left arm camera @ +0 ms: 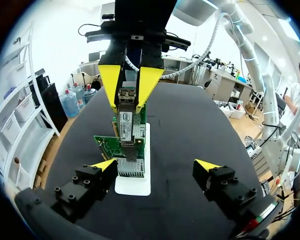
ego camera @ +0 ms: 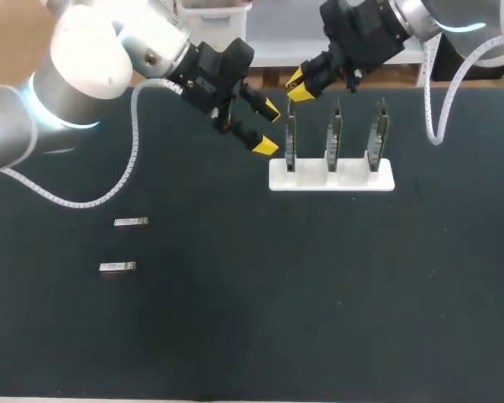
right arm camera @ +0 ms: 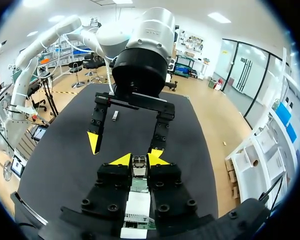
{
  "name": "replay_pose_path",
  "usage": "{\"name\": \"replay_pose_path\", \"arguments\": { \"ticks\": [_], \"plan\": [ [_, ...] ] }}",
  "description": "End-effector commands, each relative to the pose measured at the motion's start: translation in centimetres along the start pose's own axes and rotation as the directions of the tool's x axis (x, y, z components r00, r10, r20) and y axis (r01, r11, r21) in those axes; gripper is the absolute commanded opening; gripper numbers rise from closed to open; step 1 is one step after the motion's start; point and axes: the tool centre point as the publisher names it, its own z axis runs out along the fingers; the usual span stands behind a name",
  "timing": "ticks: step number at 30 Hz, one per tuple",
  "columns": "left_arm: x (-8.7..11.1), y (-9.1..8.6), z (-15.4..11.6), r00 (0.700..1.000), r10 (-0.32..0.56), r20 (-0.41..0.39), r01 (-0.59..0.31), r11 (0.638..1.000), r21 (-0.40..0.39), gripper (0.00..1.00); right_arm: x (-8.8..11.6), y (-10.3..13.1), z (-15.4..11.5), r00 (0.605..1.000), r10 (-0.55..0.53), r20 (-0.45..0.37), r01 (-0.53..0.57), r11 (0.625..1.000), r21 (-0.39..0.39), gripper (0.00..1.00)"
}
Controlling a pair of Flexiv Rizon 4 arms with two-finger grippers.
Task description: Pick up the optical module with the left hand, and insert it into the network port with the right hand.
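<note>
My right gripper [ego camera: 298, 85] is shut on a silver optical module [left arm camera: 126, 122], held upright over the leftmost of three network cards [ego camera: 291, 138] in a white stand [ego camera: 332, 175]. In the left wrist view the module's lower end meets the port on that green card [left arm camera: 110, 146]; how deep it sits is unclear. In the right wrist view the module [right arm camera: 138, 164] shows between the yellow tips of my right gripper [right arm camera: 139, 159]. My left gripper [ego camera: 268, 128] hangs open and empty just left of the stand, facing the card, as also seen in its own view [left arm camera: 156, 166].
Two more optical modules [ego camera: 131, 222] [ego camera: 118, 267] lie on the black table at the left. The other two cards [ego camera: 333, 134] [ego camera: 378, 134] stand upright to the right in the same stand.
</note>
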Motion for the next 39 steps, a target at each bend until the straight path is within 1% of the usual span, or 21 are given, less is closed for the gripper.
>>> {"name": "replay_pose_path", "arguments": {
  "ticks": [1,10,17,24,32,39],
  "plan": [
    [-0.1,0.1,0.0,1.000,-0.001,-0.003,0.001,1.000,0.002,1.00,0.2,-0.1,0.4,1.000,0.001,-0.007,-0.001,1.000,0.000,0.00],
    [-0.1,0.1,0.0,1.000,-0.001,-0.003,0.001,1.000,0.002,1.00,-0.4,0.0,-0.1,1.000,-0.025,-0.005,0.026,1.000,0.013,0.00],
    [-0.1,0.1,0.0,1.000,-0.001,-0.003,0.001,1.000,0.002,1.00,0.1,0.2,0.3,0.999,-0.031,-0.026,0.031,0.999,0.014,0.00],
    [-0.1,0.1,0.0,1.000,-0.001,-0.003,0.001,1.000,0.002,1.00,0.3,0.2,0.4,0.999,-0.020,-0.027,0.020,1.000,0.011,0.00],
    [-0.1,0.1,0.0,1.000,-0.001,-0.003,0.001,1.000,0.002,1.00,0.2,0.3,0.2,0.999,-0.025,-0.030,0.026,1.000,0.013,0.00],
    [-0.1,0.1,0.0,1.000,-0.001,-0.003,0.001,1.000,0.002,1.00,0.7,0.3,0.7,0.999,-0.013,-0.040,0.013,1.000,0.010,0.00]
  ]
}}
